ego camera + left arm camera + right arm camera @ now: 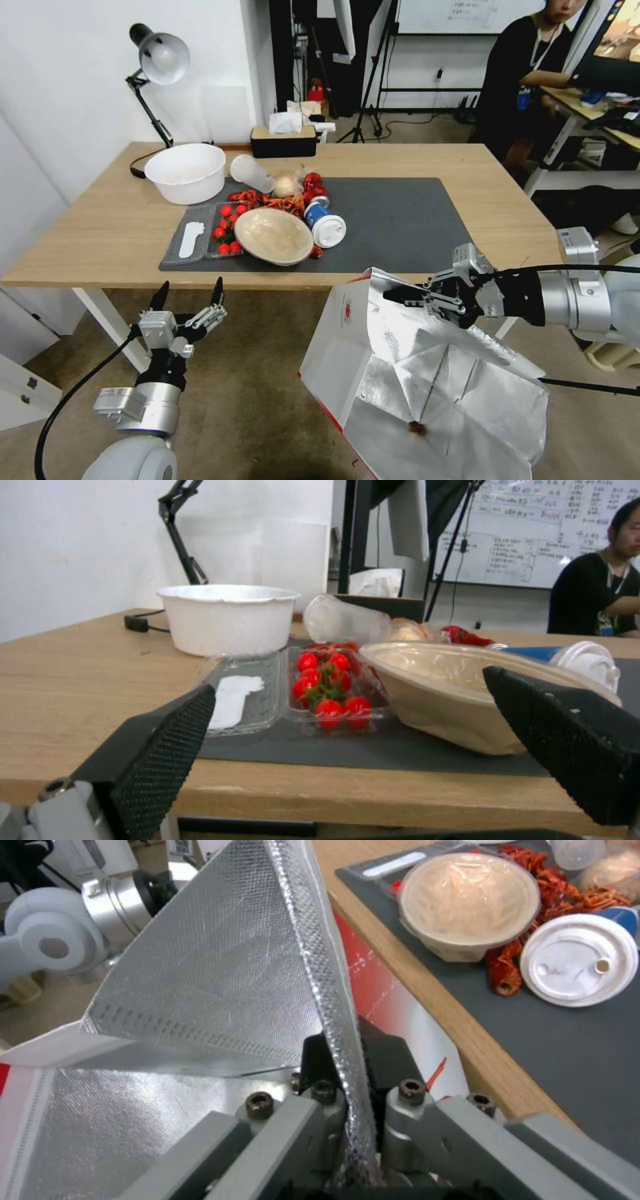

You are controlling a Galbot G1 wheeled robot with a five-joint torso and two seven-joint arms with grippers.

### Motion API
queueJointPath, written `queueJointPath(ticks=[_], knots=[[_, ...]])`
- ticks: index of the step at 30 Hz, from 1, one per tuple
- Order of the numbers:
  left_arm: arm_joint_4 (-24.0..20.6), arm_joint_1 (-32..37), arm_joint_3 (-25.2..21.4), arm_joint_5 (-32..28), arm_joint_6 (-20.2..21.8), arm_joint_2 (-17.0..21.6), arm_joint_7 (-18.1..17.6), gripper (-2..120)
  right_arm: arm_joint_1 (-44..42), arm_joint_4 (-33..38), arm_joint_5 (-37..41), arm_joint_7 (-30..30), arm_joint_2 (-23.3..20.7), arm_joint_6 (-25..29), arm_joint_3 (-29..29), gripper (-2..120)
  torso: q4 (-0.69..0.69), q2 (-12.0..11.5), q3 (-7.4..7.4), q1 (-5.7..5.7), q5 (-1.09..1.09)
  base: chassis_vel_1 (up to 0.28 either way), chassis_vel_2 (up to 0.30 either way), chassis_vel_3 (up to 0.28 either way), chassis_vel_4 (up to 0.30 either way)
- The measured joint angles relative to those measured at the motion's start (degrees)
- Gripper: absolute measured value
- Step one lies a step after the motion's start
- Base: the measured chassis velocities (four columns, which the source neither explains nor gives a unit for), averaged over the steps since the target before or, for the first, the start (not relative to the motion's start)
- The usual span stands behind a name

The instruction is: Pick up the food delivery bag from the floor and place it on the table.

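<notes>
The food delivery bag (413,373), white with red edges and a small red logo, hangs tilted just in front of the table (100,233), its mouth open toward me and showing the silver foil lining. My right gripper (407,295) is shut on the bag's upper rim, level with the table's front edge. In the right wrist view the fingers (387,1055) pinch the foil rim of the bag (220,970) beside the table edge (413,985). My left gripper (190,293) stands open and empty below the table's front edge at the left, its fingers (160,750) spread wide.
The left half of the dark grey mat (400,220) holds a beige bowl (273,235), a tomato box (227,230), a lidded blue cup (325,223) and red scraps. A white bowl (187,172), a lamp (157,60) and a tissue box (283,140) stand behind.
</notes>
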Motion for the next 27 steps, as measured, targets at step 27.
queueJointPath(ticks=[27], knots=[[0.0, 0.3, 0.3, 0.5, -0.7, -0.5, 0.1, 100, 9.9, 5.7, 20.0, 9.3, 1.4, -2.7, 11.2, 0, -0.01, -0.5, -0.28, -0.23, -0.01, 0.0, 0.0, 0.0, 0.0]])
